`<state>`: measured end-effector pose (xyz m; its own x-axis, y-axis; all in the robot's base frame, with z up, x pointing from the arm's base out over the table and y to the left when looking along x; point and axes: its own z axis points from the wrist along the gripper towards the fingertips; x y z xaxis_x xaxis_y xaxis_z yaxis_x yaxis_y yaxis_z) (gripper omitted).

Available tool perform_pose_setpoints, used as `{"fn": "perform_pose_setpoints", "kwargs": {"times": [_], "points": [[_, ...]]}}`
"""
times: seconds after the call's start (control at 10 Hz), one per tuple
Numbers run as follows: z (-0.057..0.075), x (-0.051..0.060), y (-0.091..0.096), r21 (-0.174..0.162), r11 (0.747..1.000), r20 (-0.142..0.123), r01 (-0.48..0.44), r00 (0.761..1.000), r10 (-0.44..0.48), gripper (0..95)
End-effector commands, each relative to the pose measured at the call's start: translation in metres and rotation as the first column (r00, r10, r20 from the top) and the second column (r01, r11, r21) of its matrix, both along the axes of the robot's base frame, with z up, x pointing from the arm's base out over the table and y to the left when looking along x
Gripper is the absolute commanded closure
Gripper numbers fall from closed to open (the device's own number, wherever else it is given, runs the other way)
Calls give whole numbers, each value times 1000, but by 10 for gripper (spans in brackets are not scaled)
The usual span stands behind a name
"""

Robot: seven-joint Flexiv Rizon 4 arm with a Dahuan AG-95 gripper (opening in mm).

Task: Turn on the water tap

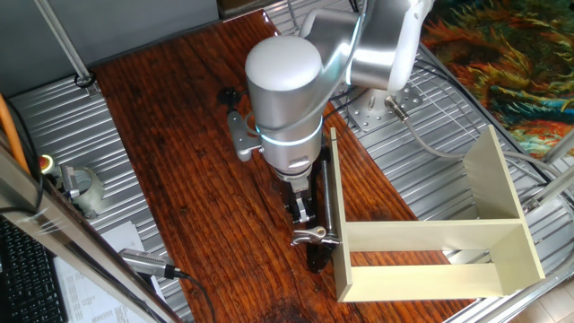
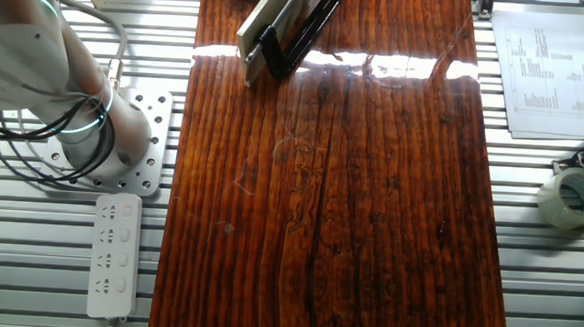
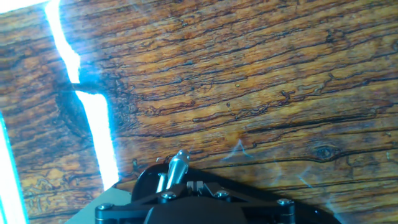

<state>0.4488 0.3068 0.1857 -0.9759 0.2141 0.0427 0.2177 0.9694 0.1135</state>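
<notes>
At the near edge of the wooden table [image 1: 179, 135] in the one fixed view, I have the gripper [image 1: 302, 208] hanging just above the tap [image 1: 328, 193], close to its lever [image 1: 313, 236]. The tap lies flat along the cream box [image 1: 430, 242], its long axis running from about 12 o'clock to 6 o'clock in that view, with the silver lever at the 6 o'clock end. From my fingers the lever sits at roughly 5 o'clock, just beside and below them; whether they touch it I cannot tell. In the hand view the lever [image 3: 177, 168] pokes up at the bottom edge, at 6 o'clock, right against the gripper body. The fingers are closed together. The next push, I judge, must go across the tap's axis to swing the lever.
</notes>
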Motion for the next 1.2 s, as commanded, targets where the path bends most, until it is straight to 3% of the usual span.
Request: {"fn": "perform_pose_setpoints", "kwargs": {"times": [0.1,0.4,1.2], "points": [[0,1,1,-35,999,-6,-9,1000,8,950],[0,1,1,-52,999,-40,-1,999,-1,950],[-3,3,2,-47,999,-30,-10,1000,9,950]]}}
